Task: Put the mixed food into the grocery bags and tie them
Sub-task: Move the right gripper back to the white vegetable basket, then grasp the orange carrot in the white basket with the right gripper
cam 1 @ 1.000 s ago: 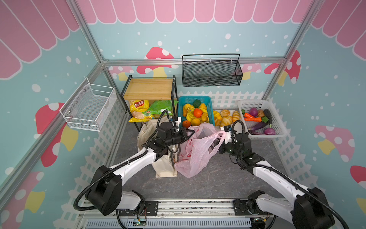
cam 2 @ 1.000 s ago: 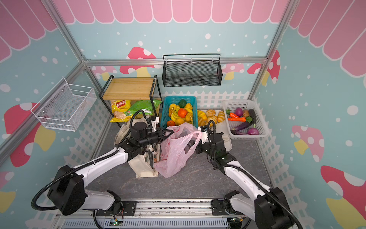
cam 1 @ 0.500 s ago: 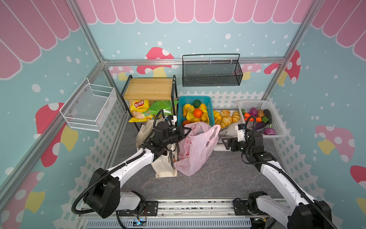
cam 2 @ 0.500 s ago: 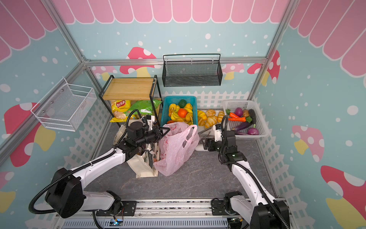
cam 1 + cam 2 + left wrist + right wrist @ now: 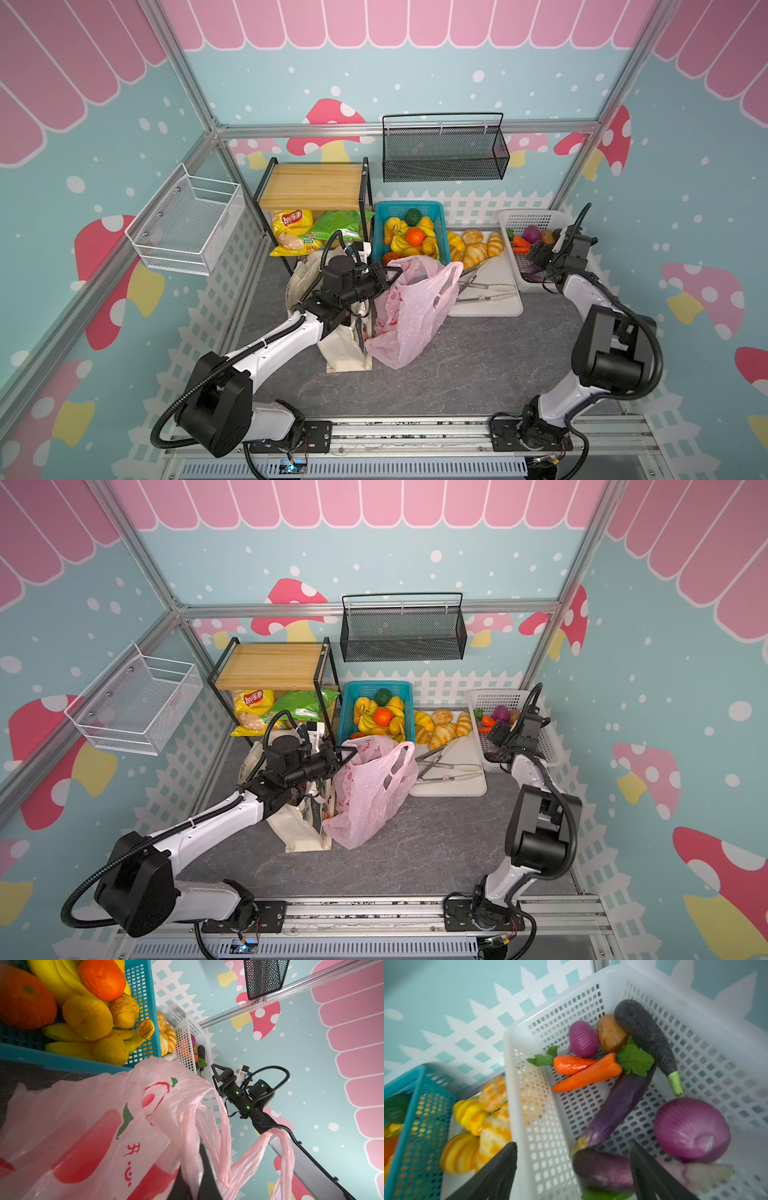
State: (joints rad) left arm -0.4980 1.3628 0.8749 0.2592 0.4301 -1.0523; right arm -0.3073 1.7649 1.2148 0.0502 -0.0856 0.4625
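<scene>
While the left gripper [image 5: 395, 272] pinches the pink bag [image 5: 411, 316], the right gripper [image 5: 573, 1144] gapes over the white basket [image 5: 507, 1053].

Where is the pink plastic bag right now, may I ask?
The pink plastic bag stands mid-table in both top views, beside the cream tote, before the blue basket, gripped by the left pincer.

Centre: pink carrier bag [image 5: 415, 307], thin translucent plastic, crinkled, slight sheen. Beside it: tote [image 5: 345, 353], matt cream cloth. Upper centre: shelf top [image 5: 316, 189], smooth wood; wall basket [image 5: 442, 153], black metal mesh. Right: white crate [image 5: 528, 214], smooth perforated plastic. Lower centre: tabletop [image 5: 478, 365], matt, stone-patterned.
</scene>
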